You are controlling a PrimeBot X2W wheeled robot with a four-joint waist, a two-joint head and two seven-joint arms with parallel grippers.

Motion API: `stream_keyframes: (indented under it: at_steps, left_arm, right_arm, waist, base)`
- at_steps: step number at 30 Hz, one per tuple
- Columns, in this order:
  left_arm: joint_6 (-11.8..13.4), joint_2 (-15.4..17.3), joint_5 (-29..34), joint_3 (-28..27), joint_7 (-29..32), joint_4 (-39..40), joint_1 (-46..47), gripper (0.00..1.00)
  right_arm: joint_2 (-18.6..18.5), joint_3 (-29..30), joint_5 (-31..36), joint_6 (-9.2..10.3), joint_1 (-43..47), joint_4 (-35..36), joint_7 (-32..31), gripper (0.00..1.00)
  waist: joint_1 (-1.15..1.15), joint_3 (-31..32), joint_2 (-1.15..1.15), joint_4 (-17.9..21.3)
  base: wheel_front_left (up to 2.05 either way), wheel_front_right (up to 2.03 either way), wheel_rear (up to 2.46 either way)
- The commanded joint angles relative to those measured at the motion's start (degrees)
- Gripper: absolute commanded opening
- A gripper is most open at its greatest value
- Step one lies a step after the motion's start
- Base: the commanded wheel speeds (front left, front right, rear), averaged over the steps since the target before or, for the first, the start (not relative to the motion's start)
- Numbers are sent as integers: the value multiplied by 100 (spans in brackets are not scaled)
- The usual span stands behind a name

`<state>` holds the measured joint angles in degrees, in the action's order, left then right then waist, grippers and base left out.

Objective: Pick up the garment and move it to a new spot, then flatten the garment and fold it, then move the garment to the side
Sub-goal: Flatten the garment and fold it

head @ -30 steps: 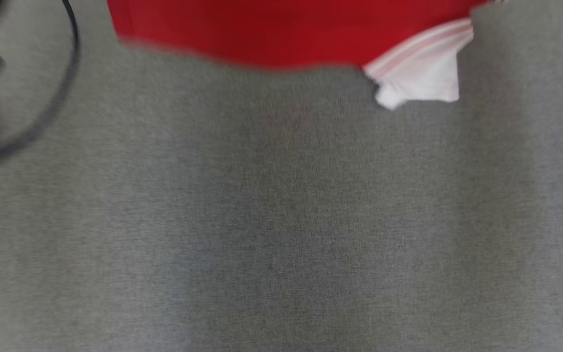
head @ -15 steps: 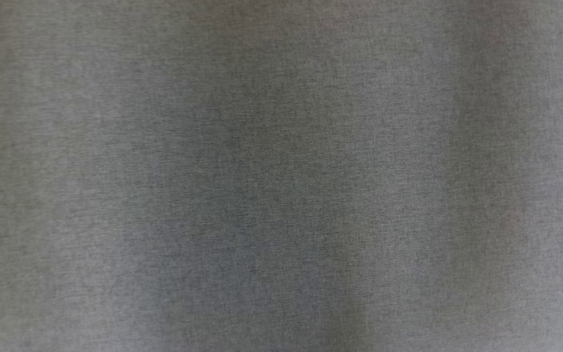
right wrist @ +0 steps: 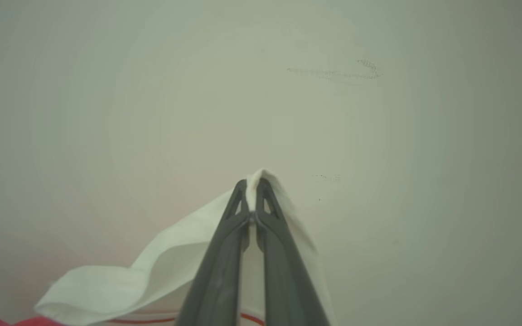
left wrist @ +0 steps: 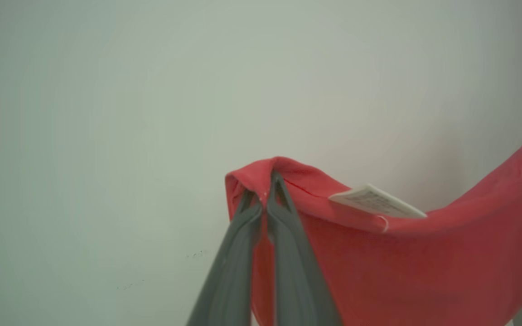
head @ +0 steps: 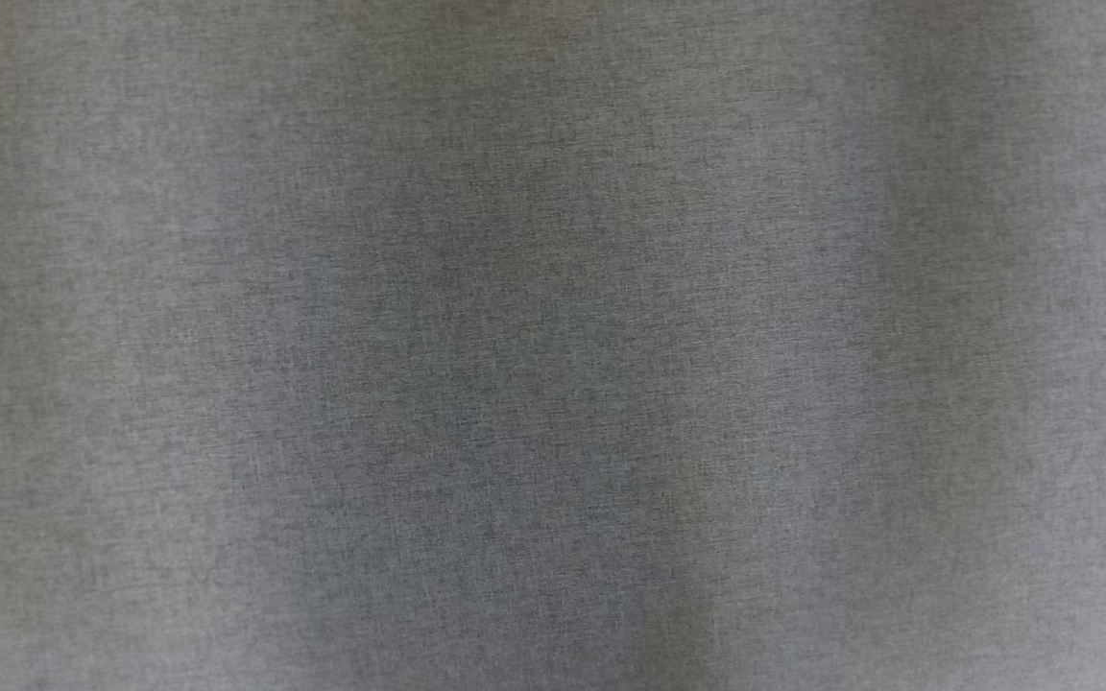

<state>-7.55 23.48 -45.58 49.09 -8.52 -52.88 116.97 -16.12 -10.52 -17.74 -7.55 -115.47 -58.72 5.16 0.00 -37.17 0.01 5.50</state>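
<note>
While left tool (left wrist: 263, 188) pinches red garment (left wrist: 424, 253), right tool (right wrist: 253, 185) pinches white sleeve (right wrist: 152, 267).

White label (left wrist: 376, 201) on red garment (left wrist: 424, 258): printed lines too small to read, nothing legible

Head camera faces grey surface (head: 553, 345); wrist cameras both see garment (left wrist: 424, 253) against pale backdrop (left wrist: 107, 113).

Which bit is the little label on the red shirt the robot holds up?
Find the big red knit garment hanging before the pale plain wall. Follow its top edge away from the left gripper pinching it, to a small flat white rectangular label. Unlike the soft red cloth, it sticks out stiffly and carries tiny grey print.
</note>
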Motion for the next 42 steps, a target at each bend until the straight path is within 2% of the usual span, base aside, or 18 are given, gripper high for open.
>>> stream_keyframes:
  at_steps: [1, 8, 13, 15, 18, 21, 27, 33, 39, 42]
  left_arm:
    - [14, 14, -73, 64, -68, 4, -113, 0]
    - [14, 68, -547, 235, -487, 0, -712, 0]
    - [16, 62, -663, 72, -657, 46, -1582, 0]
    - [85, 38, -641, -107, -674, 303, -1980, 0]
    - [249, 79, -510, -445, -669, 846, -2860, 0]
    - [514, 210, -366, -816, -669, 1480, -3763, 0]
    - [913, 274, -167, -1463, -670, 2713, -5727, 0]
    - [1217, 228, -5, -1804, -671, 3633, -7442, 0]
    - [1446, 120, 194, -2054, -671, 4189, -8769, 0]
    - [1478, 47, 227, -2136, -671, 4312, -9149, 0]
  right_arm:
    - [8, -18, -45, 14, 98, 3, 60, 0]
    - [-2, -66, -225, 14, 849, 107, 280, 0]
    - [-26, -202, -528, 14, 1976, 390, 558, 0]
    - [-81, -279, -683, 14, 2520, 603, 635, 0]
    - [-148, -377, -943, 14, 3421, 1046, 718, 0]
    - [-175, -433, -1161, 14, 4268, 1487, 755, 0]
    - [-276, -451, -1331, 14, 5923, 2417, 717, 0]
    - [-303, -35, -1284, 14, 7690, 3483, 540, 0]
    - [-19, 556, -1041, 14, 9323, 4614, 164, 0]
    - [113, 689, -923, 14, 9772, 4936, 36, 0]
  waist:
    - [0, -17, -1, 23]
    - [0, 162, -1, 80]
    - [0, 575, -1, 93]
    - [0, 760, -1, 88]
    - [0, 1064, -1, 107]
    - [0, 1322, -1, 167]
    - [0, 1783, -1, 152]
    - [0, 2077, -1, 18]
    - [0, 2228, -1, -31]
    - [0, 2271, -1, -24]
  base:
    - [0, 0, 0]
    - [0, 0, 0]
    - [0, 0, 0]
    - [0, 0, 0]
    - [0, 0, 0]
    - [0, 0, 0]
    - [0, 0, 0]
    - [0, 0, 0]
    - [0, 0, 0]
    - [0, 0, 0]
